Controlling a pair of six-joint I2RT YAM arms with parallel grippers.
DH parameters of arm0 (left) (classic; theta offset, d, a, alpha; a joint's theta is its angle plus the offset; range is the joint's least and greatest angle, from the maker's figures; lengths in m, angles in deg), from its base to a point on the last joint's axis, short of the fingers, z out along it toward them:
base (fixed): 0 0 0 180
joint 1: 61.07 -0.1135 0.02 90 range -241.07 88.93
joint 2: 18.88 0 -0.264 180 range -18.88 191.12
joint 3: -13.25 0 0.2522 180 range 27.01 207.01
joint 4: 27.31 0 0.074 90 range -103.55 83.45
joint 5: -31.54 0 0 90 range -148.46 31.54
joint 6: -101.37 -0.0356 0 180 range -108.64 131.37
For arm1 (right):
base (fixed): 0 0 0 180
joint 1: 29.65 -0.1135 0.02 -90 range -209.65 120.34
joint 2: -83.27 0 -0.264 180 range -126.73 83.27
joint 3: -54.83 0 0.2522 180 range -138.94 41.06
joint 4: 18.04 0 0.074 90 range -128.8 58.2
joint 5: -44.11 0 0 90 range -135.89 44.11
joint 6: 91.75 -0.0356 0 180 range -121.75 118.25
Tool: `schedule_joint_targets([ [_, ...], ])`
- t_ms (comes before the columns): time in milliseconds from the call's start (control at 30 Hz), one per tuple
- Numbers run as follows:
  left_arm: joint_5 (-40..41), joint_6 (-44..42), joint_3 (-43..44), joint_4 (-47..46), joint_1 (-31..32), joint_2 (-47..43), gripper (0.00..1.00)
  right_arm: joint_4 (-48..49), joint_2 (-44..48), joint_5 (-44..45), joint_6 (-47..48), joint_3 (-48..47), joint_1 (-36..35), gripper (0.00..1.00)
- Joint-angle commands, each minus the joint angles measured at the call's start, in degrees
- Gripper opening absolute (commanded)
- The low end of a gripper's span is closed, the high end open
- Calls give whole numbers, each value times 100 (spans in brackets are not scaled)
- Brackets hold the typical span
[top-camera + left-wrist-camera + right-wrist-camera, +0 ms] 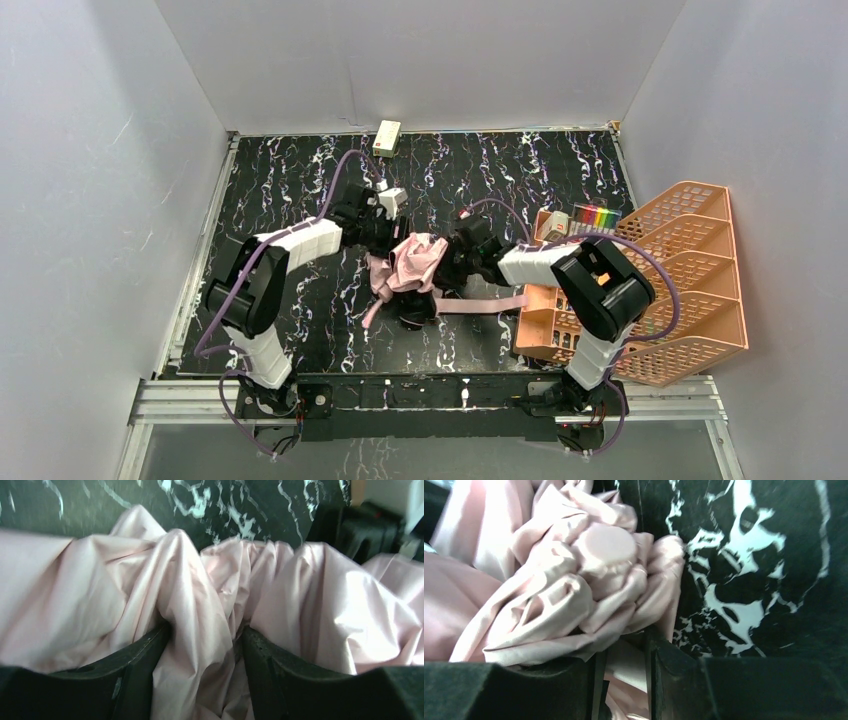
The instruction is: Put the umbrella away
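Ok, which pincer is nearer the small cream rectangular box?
Left. The left pincer, on the pale pink folding umbrella, sits in front of the cream box; the right pincer grips farther right.

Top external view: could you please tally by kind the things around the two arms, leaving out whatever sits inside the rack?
umbrella: 1
small cream box: 1
orange mesh rack: 1
Total: 3
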Motion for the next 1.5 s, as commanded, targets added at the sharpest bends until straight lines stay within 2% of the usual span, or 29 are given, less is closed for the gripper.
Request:
schedule_joint_targets([
  [0, -1010, -466, 730, 147, 136, 200, 54, 2165, 449, -32, -1186, 614, -319, 44],
  [67, -591, -723, 1019, 455, 124, 269, 54, 2178, 708, 116, -1205, 825, -353, 47],
  [167, -112, -653, 1276, 468, -14, 370, 61, 1845, 988, 61, -800, 891, -450, 54],
  [300, 246, -422, 1580, 496, -177, 511, 68, 608, 1580, 538, 34, 884, -516, 59],
  [400, 634, -228, 1526, 366, -374, 293, 78, -504, 2208, 1167, 637, 836, -508, 62],
  [533, 648, 14, 1337, 78, -812, -160, 90, -1637, 2933, 1789, 1325, 819, -505, 65],
  [633, 620, 30, 1328, 177, -1114, -489, 95, -1841, 3413, 1682, 1927, 995, -510, 68],
  [733, 941, -23, 822, 433, -1211, -1313, 98, -1592, 4294, 917, 2929, 1504, -507, 78],
  [833, 1329, 421, -200, 550, -1222, -2610, 98, -848, 4825, -27, 3180, 2140, -508, 81],
  [900, 1161, 1020, -1106, 535, -1171, -3636, 98, -191, 4536, -543, 3202, 2244, -528, 79],
  [1000, 1090, 1524, -1985, 489, -905, -4550, 98, 923, 3814, -818, 3491, 2375, -635, 79],
  [1067, 1031, 1741, -2317, 417, -728, -4860, 98, 1682, 3150, -919, 3656, 2448, -848, 79],
  [1233, 1000, 1833, -2439, 128, -454, -4687, 98, 2415, 2414, -467, 3618, 2661, -1239, 77],
  [1467, 932, 1766, -2113, -534, -360, -3873, 98, 2925, 1920, -538, 3542, 2919, -1341, 70],
])
